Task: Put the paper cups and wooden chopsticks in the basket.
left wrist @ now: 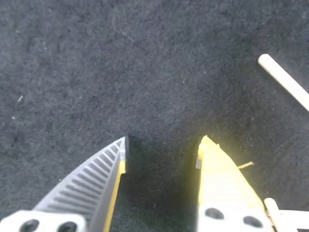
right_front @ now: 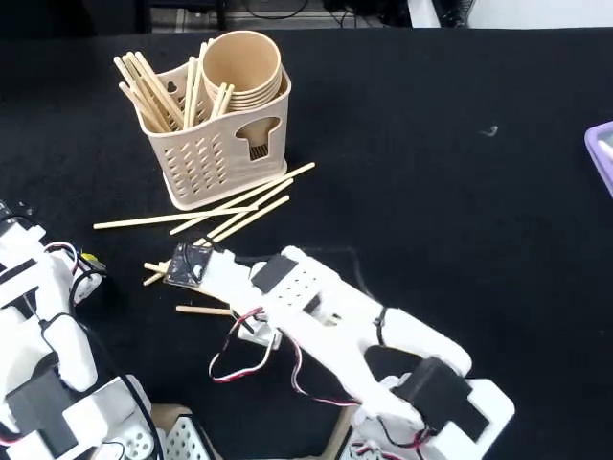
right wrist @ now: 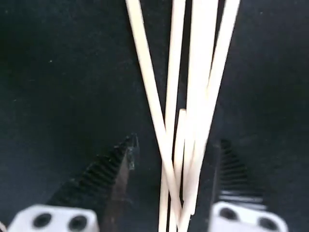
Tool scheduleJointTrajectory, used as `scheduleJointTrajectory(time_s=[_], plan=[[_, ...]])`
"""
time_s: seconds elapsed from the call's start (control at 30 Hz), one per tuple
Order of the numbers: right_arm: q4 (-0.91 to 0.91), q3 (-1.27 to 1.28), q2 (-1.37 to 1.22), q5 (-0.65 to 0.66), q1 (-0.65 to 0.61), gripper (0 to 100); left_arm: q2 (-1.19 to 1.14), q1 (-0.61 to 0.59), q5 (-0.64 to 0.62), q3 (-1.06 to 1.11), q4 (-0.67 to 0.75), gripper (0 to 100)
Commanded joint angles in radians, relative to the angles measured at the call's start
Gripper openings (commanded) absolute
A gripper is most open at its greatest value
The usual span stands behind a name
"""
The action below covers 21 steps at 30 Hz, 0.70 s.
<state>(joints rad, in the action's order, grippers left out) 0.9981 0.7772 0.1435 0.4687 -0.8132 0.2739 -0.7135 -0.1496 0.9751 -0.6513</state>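
The black bench [right_front: 460, 192] carries everything. Seen from the high view, the right arm [right_front: 316, 307] comes in from about 5 o'clock and stretches toward the middle. The left arm [right_front: 38, 326] sits at the 8 o'clock edge.

The beige perforated basket [right_front: 206, 158] stands upright at about 11 o'clock. Inside it are a nested stack of paper cups [right_front: 244, 67] on its 3 o'clock side and a cluster of wooden chopsticks [right_front: 148, 91] leaning at its 9 o'clock side.

A fan of loose chopsticks [right_front: 235, 206] lies flat on the bench at the basket's 6 o'clock, close to its foot. The right pincer [right wrist: 177, 142] is spread, one jaw on each side of another bundle of chopsticks, low over the cloth. A single chopstick [right_front: 203, 310] lies apart, beside the right arm.

The left pincer [left wrist: 164, 140] is spread over bare cloth, holding nothing, with one chopstick end [left wrist: 285, 79] nearby.

A purple object [right_front: 601, 153] shows at the 3 o'clock edge.
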Motion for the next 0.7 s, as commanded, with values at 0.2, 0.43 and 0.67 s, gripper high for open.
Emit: scheduleJointTrajectory(time_s=[0.2,0.43,0.67], plan=[[-0.048,-0.145,-0.197,0.057,0.061,46.6,-0.002,-0.018,0.009,-0.03,0.009,24],[-0.052,-0.185,-0.28,0.064,0.06,25.7,-0.002,-0.018,0.009,-0.031,0.009,24],[-0.002,-0.206,-0.277,0.063,0.002,0.5,-0.002,-0.018,0.009,-0.031,0.009,24]])
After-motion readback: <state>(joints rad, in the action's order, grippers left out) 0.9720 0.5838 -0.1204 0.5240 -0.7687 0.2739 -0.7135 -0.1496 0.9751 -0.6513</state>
